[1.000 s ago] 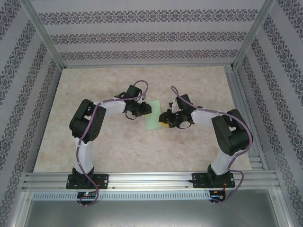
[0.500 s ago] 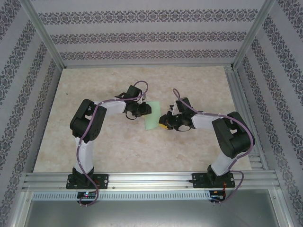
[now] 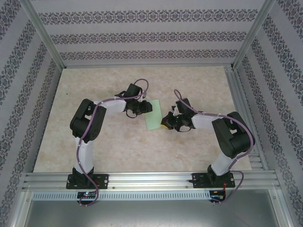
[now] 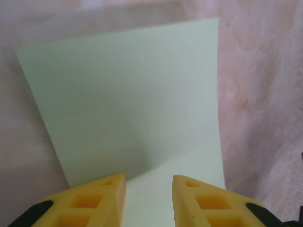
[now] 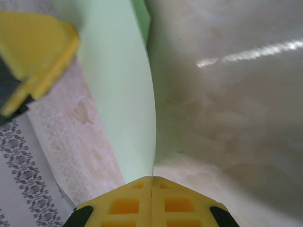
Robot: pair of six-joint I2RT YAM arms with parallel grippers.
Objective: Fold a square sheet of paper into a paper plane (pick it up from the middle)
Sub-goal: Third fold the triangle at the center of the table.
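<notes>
The right gripper (image 5: 151, 188) is clenched, its yellow fingertips (image 5: 128, 203) pressed flat together on the near edge of the square sheet of paper (image 5: 118, 94), which rises from them in a soft curve off the bench (image 5: 227, 94). Across the sheet from it, the left gripper (image 4: 149, 198) stands released, its two yellow fingers apart with the pale green paper showing in the gap between them and spreading away beyond, plain and unmarked. From above, the sheet lies on the bench midway between the two grippers, the left one at its left edge and the right one at its right, near corner. Against the picture from a second ago, the sheet shows broader in the top view, its far corner now clear past the left gripper, and the right gripper sits slightly nearer the arm bases along the sheet's right side.
</notes>
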